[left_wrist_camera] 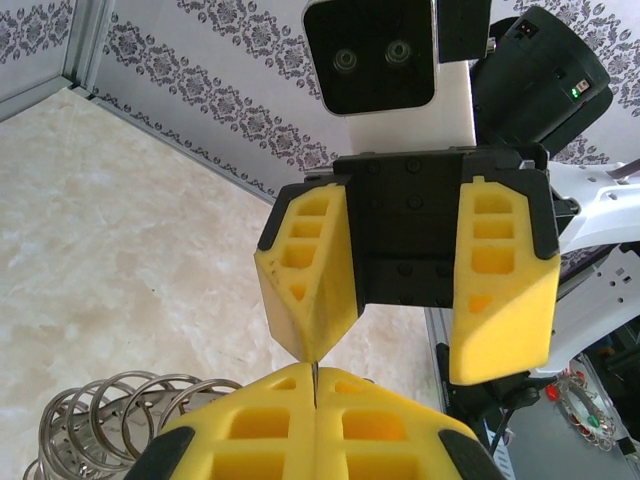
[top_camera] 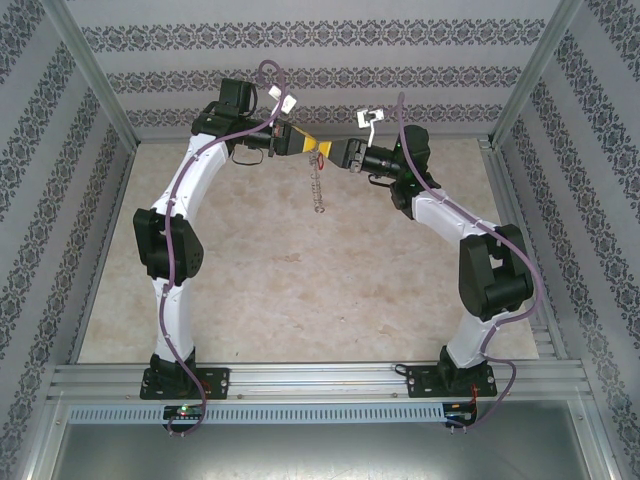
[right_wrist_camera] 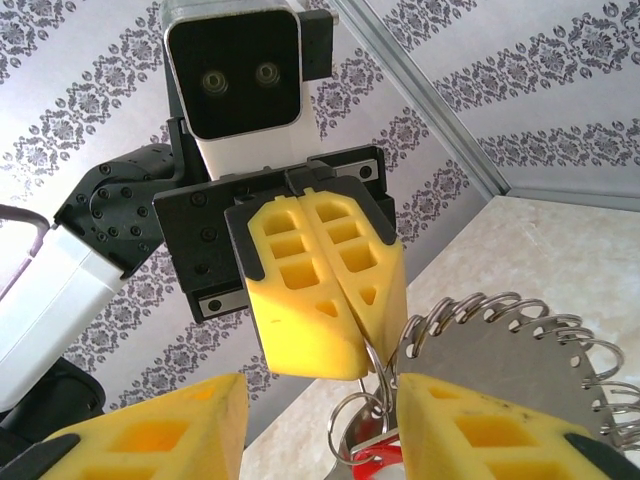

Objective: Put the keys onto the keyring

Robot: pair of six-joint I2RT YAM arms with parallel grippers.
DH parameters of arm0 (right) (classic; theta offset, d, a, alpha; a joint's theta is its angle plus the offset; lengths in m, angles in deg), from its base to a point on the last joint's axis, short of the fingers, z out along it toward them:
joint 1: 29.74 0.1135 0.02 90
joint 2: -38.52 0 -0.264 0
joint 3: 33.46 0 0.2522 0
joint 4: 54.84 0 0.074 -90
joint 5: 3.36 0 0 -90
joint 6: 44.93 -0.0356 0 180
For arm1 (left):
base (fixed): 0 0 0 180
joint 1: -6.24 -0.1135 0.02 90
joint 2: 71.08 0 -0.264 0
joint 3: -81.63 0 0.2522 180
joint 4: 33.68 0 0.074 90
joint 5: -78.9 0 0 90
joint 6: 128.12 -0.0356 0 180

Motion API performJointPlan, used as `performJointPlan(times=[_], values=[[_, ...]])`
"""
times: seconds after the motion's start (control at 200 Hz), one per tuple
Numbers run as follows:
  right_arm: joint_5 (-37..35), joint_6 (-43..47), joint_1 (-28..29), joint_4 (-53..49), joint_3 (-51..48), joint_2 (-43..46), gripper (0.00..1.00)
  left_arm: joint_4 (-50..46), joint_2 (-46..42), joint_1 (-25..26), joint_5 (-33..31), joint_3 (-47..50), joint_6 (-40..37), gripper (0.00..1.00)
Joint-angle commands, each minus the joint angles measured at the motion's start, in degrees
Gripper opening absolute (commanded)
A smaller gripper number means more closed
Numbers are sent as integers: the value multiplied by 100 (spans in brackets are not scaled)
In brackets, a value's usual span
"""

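— What's the room like?
— A beige, marble-veined table (top_camera: 300, 280), grey damask-striped wallpaper (top_camera: 320, 75) and an aluminium frame (top_camera: 92, 72).
— And the tools?
— Blocky yellow latticed fingers. The left gripper (right_wrist_camera: 335, 345) pinches a thin wire of the keyring (right_wrist_camera: 470, 305), whose silvery loops hang above the table's far middle. The right gripper (left_wrist_camera: 398, 345) stands apart on either side of them.
— The key (right_wrist_camera: 372, 462)?
— A red head low between the right fingers, cut off by the edge, and I can't make out the blade.
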Motion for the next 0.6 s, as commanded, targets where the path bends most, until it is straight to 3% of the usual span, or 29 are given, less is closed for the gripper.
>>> performJointPlan(times=[0.0, 0.215, 0.455, 0.595], values=[[-71, 112, 45, 54, 11, 42, 45, 249, -149, 60, 157, -48, 37, 0], [-71, 149, 59, -28, -16, 30, 39, 296, -142, 54, 121, -66, 81, 0], [-103, 292, 107, -218, -71, 72, 41, 344, -157, 60, 81, -84, 116, 0], [-167, 352, 124, -297, -121, 75, 31, 357, -170, 56, 55, -84, 116, 0]])
